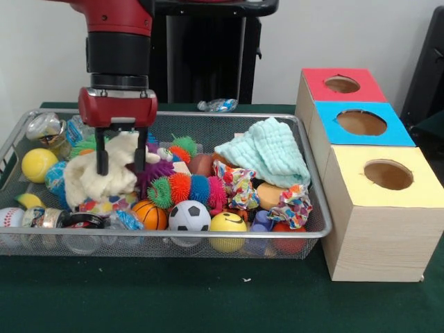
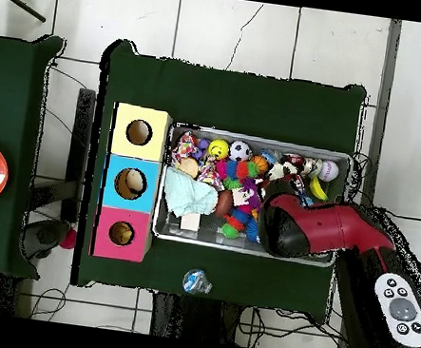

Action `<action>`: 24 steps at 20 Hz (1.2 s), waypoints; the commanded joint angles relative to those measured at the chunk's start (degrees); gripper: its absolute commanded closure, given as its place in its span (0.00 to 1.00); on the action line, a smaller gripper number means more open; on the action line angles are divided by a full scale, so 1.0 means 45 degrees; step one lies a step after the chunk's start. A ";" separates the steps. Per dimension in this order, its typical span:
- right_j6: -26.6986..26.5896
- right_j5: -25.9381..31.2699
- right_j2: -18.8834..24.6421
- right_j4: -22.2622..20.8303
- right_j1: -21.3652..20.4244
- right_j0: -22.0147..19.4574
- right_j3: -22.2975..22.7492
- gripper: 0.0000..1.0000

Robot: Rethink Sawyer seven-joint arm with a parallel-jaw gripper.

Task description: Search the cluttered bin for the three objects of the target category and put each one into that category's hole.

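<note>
1 tool (image 1: 121, 166) we record with fingers closed on a cream cloth (image 1: 104, 173), lifted slightly at the left of the wire bin (image 1: 208, 239); 3 holed boxes (image 1: 378, 173) stand beside it

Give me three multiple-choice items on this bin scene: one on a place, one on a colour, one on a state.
1. Where does the soccer ball lie in the wire bin?
A. at the wall facing the front camera
B. under the mint cloth
C. outside the bin

2. What colour tops the box nearest the front camera?
A. red
B. blue
C. yellow

3. What is the hand doing?
A. hanging over the holes
B. gripping the cream cloth
C. resting on the table

Key: 1 A, the ball sits beside the smiley ball at that wall. 2 C, yellow comes first, then blue, then red. 3 B, its fingers clasp the cloth's bunched top.
</note>
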 commanded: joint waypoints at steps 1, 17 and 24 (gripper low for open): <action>0.0732 0.0696 0.0093 0.0656 0.0006 0.0506 0.1828 0.00; 0.2176 -0.2406 -0.0388 0.2777 0.2506 0.0146 0.3069 0.00; 0.2142 -0.2925 -0.0242 0.3085 0.2708 -0.0144 0.3434 0.00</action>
